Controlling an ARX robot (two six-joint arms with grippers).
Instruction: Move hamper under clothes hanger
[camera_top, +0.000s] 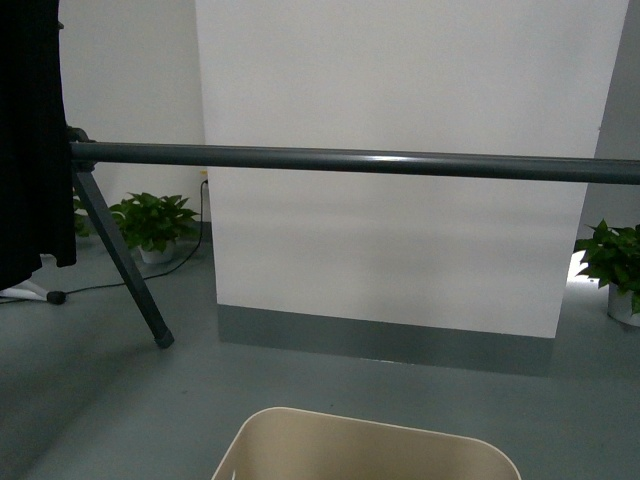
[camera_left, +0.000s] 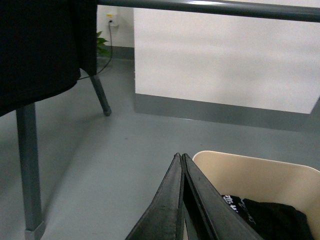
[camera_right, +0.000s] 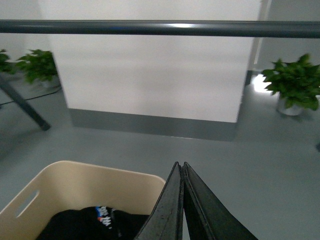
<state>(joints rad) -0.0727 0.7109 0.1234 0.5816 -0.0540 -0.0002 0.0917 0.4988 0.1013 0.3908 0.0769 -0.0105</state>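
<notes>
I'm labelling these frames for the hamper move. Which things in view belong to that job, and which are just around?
Part of the job:
hamper
clothes hanger
left gripper, shut
right gripper, shut

Just around:
black garment on the hanger
dark clothes in the hamper
potted plants
white wall panel

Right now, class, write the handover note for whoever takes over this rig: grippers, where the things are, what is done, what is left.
Left gripper: shut, holding nothing visible.
Right gripper: shut, likewise.
Hamper: on the floor close in front of the robot, dark clothes inside, short of the clothes hanger's bar.
A black garment hangs at the bar's left end.
Done: hamper brought near.
Left: push it forward under the bar.
</notes>
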